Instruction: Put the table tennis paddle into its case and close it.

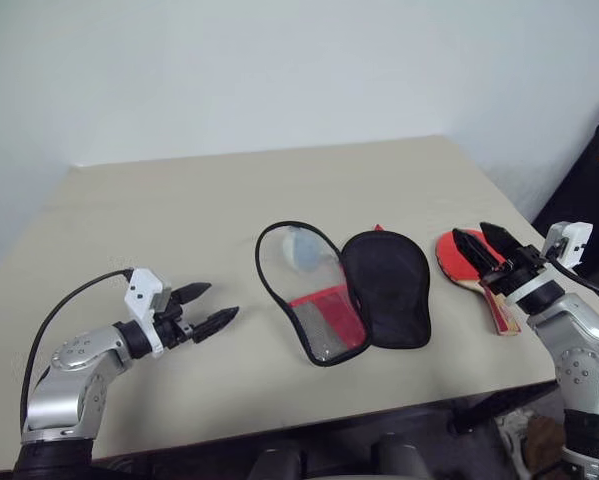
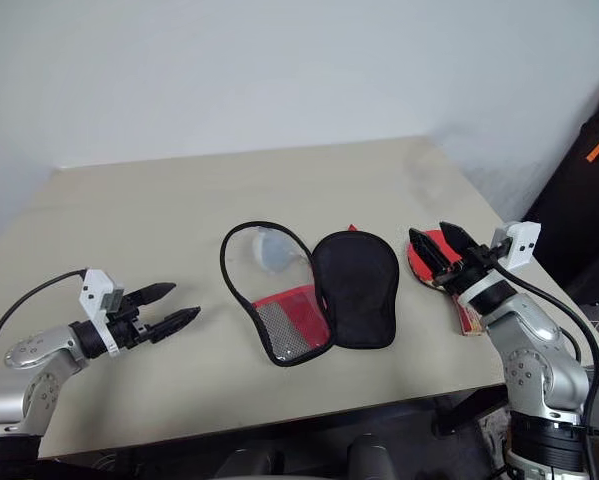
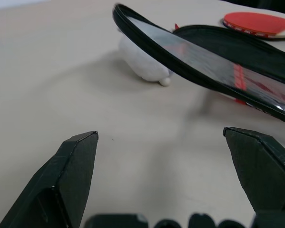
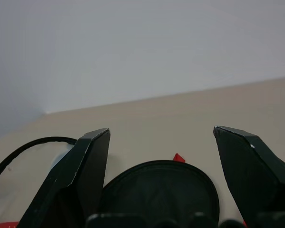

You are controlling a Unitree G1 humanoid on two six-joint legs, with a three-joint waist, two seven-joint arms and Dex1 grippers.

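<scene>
The case (image 1: pixel 344 290) lay unzipped and spread open at the middle of the tabletop (image 1: pixel 179 210), black-lined half on the right, clear window half on the left and tilted up. A small pale ball (image 1: pixel 301 247) sat behind the window half. The table tennis paddle (image 1: pixel 457 262) lay flat, red face up, near the tabletop's right edge, just beside the case. The right tool (image 1: pixel 482 240) hovered over the paddle face, fingers released, grasping nothing. The left tool (image 1: pixel 211 306) hung well left of the case, fingers spread and empty.
</scene>
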